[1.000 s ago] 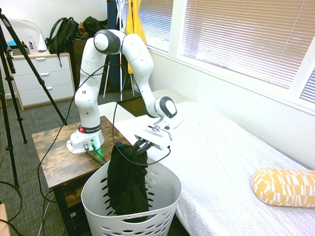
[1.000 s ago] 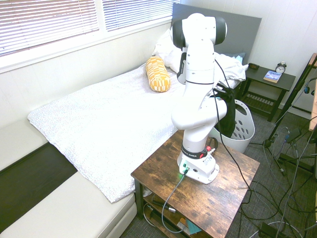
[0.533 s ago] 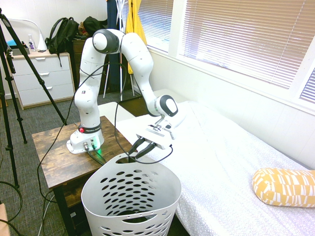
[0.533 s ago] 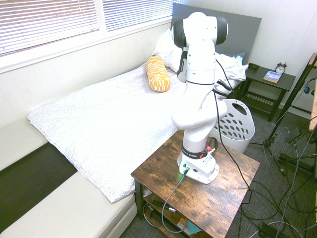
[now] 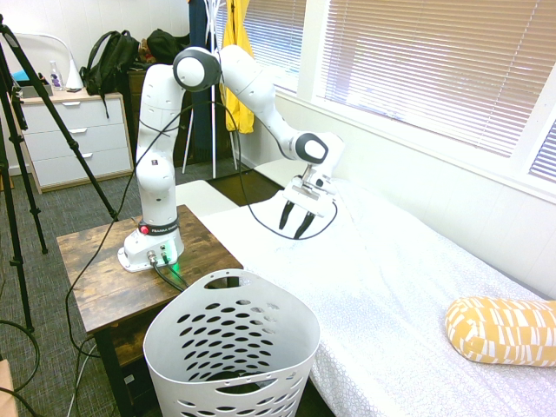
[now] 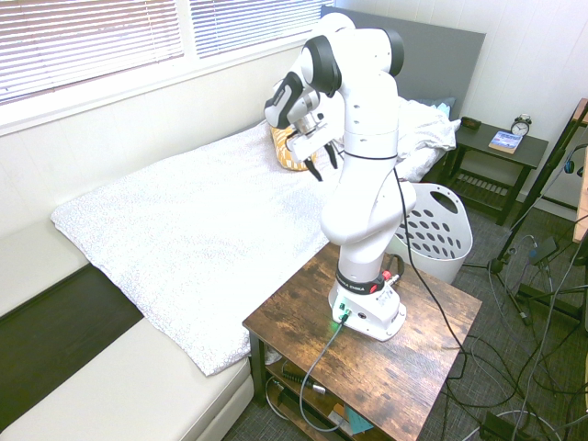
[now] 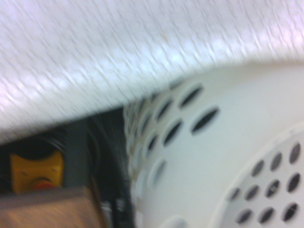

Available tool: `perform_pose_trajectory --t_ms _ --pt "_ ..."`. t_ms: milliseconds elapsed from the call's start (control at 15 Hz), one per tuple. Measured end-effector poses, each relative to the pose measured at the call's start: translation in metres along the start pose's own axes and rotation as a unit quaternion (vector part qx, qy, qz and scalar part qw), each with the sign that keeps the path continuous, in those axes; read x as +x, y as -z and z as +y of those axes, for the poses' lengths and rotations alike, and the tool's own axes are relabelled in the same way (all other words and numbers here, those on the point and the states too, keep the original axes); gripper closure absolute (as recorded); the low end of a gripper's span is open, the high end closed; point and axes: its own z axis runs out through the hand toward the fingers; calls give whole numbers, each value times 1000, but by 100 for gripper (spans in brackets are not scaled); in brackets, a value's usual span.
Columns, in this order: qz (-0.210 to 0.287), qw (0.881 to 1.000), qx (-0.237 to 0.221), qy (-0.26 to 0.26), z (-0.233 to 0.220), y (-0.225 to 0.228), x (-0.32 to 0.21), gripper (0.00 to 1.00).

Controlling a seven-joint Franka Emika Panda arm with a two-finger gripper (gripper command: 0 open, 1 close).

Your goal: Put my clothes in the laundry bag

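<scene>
Layout relative to my fingers, left to right in the first exterior view. Far left of the fingers and behind them: a white chest of drawers [image 5: 78, 143], with a black backpack [image 5: 106, 62] at its right end. Left of the fingers, nearer the camera: the wood-topped table [image 5: 104, 278] bearing my arm [image 5: 157, 182]. Below and left of the fingers, well apart from them: the white laundry basket [image 5: 174, 347], upright, its wall pierced by oval holes. A dark patch [image 5: 228, 376] shows low in the basket; I cannot tell whether it is the black garment, which I cannot otherwise make out. Left of the fingers, in the background: a yellow garment [image 5: 239, 52], hanging. Centre: my gripper [image 5: 291, 232], pointing downward above the bed [image 5: 382, 269], its two dark fingers spread apart with nothing between them. Right of the fingers, higher and behind: window blinds [image 5: 434, 61]. Far right of the fingers, nearer the camera: a yellow-and-white bolster [image 5: 504, 331] lying on the bed. The wrist view shows patterned bedding [image 7: 118, 47] beside the basket.
</scene>
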Motion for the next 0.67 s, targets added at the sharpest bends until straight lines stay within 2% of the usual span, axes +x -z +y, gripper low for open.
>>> perform_pose_trajectory --t_ms 267,467,533,667 --pt "63 991 118 -7 -86 54 -31 0" --pt "125 973 195 20 -144 98 -77 0" --pt "143 966 211 34 -155 105 -92 0" --pt "167 961 212 60 -171 102 -121 0"
